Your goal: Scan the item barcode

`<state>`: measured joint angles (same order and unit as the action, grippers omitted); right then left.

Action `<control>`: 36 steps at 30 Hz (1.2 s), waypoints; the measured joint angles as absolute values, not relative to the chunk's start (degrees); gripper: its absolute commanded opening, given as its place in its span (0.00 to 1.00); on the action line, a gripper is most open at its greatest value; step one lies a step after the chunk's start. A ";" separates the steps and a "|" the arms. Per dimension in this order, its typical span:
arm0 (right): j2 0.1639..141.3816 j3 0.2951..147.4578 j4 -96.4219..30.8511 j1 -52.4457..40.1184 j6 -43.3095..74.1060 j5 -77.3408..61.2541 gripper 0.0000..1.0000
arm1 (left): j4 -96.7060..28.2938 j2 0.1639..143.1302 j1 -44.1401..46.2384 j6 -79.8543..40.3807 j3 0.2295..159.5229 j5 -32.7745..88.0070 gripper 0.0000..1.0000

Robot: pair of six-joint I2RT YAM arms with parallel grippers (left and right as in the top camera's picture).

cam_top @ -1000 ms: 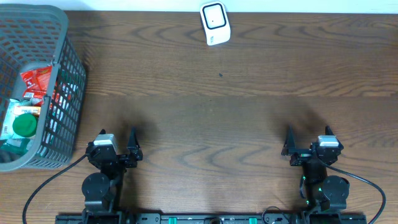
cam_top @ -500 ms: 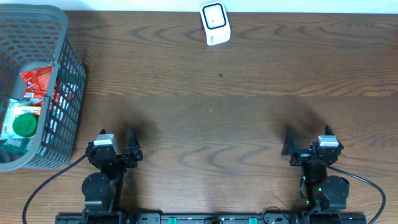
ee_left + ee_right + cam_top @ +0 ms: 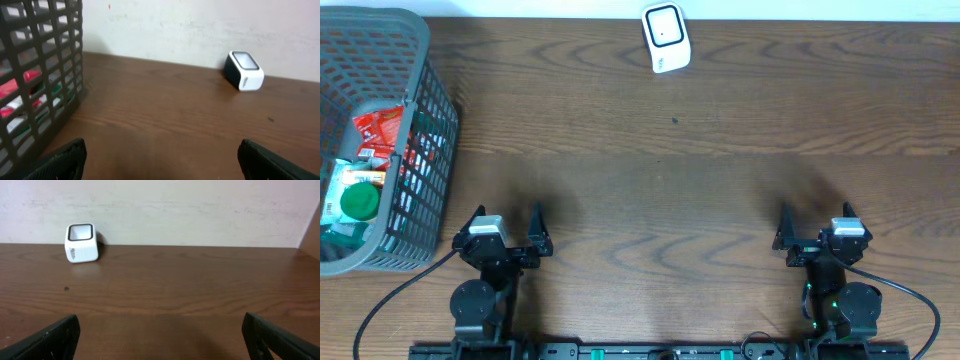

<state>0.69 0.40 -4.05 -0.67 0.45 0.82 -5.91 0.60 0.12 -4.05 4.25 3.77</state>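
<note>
- I see the left pincer (image 3: 507, 214) spread wider than a second ago; its jaws are now fully apart and hold nothing.
- The right pincer (image 3: 815, 213) is wide apart and empty.
- The items (image 3: 360, 200) lie in the basket (image 3: 425, 130), far left of the scanner (image 3: 666, 37). I judge pickup not yet begun.

the table (image 3: 670, 190) was dark brown wood with a clear grain, smooth, with a soft sheen. the basket (image 3: 432, 120) was a grey plastic lattice, matt. the scanner (image 3: 666, 38) had a smooth white plastic shell, slightly glossy, and a dark shiny window. the red packets (image 3: 380, 130) looked like glossy film, the green cap (image 3: 360, 202) like smooth plastic. the left gripper (image 3: 506, 218) and right gripper (image 3: 815, 216) had matt black fingers. the wall (image 3: 200, 210) was pale, matt and scuffed.
</note>
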 measured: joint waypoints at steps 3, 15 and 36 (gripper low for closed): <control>0.69 0.40 -4.03 -0.67 0.47 0.82 0.99 | -10.46 1.04 0.12 -4.05 8.80 3.77 0.97; 0.73 0.40 -3.99 -0.67 0.49 0.82 0.99 | -42.52 27.88 0.12 -4.47 56.38 3.53 0.97; 0.73 0.40 -4.05 -0.67 0.64 0.82 0.99 | -87.09 95.18 -1.41 -5.82 127.94 -8.34 0.82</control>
